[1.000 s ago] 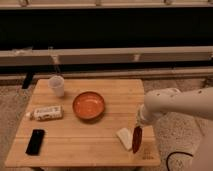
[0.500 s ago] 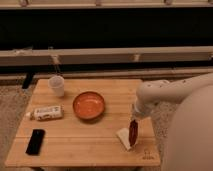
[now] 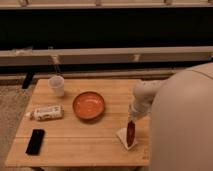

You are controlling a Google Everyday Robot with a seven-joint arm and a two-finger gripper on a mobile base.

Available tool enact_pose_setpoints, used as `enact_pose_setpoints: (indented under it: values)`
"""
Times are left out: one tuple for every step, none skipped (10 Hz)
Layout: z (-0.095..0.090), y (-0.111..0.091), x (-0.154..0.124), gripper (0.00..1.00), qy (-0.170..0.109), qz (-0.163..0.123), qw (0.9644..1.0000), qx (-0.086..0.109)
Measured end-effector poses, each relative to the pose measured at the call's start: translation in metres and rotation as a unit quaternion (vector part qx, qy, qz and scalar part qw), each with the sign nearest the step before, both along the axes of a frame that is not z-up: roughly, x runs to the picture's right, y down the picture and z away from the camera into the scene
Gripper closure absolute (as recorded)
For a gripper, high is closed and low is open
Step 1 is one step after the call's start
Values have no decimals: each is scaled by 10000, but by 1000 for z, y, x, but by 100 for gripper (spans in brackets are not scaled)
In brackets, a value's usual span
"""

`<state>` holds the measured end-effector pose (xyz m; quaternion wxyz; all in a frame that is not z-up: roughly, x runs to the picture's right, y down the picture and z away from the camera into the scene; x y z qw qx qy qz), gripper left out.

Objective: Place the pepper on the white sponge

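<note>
The dark red-brown pepper (image 3: 131, 133) hangs nearly upright over the white sponge (image 3: 125, 137), which lies on the wooden table (image 3: 70, 137) near its front right edge. The pepper's lower end looks to touch or nearly touch the sponge. My gripper (image 3: 132, 120) is right above the pepper at its top end, below the white arm that comes in from the right. The arm's big white body hides the table's right side.
An orange bowl (image 3: 89, 105) sits mid-table. A clear plastic cup (image 3: 57, 85) stands at the back left. A white labelled package (image 3: 46, 113) lies at the left, and a black phone (image 3: 35, 141) at the front left.
The arm has swung in closer to the camera and now fills the right side. The pepper has moved slightly left and down onto the sponge.
</note>
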<state>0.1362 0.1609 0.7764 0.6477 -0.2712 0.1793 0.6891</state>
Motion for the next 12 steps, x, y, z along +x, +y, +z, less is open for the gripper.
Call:
enact_pose_setpoints:
  values:
    - [4, 2, -4, 57, -33, -10, 10000, -45]
    - [7, 5, -10, 48, -25, -54, 9999, -96]
    - [11, 2, -22, 38, -32, -69, 10000, -56]
    - [12, -1, -25, 28, -33, -59, 10000, -36]
    - [10, -1, -24, 21, -29, -54, 10000, -47]
    - [8, 0, -21, 17, -38, -77, 9999, -67]
    - [3, -1, -17, 17, -53, -103, 9999, -79]
    - [1, -3, -16, 17, -52, -95, 9999, -62]
    - [1, -3, -18, 17, -56, -101, 9999, -68]
    - [2, -5, -24, 17, -78, -116, 9999, -58]
    - [1, -5, -22, 17, -72, -120, 9999, -57]
    - [2, -3, -18, 17, -49, -82, 9999, -72]
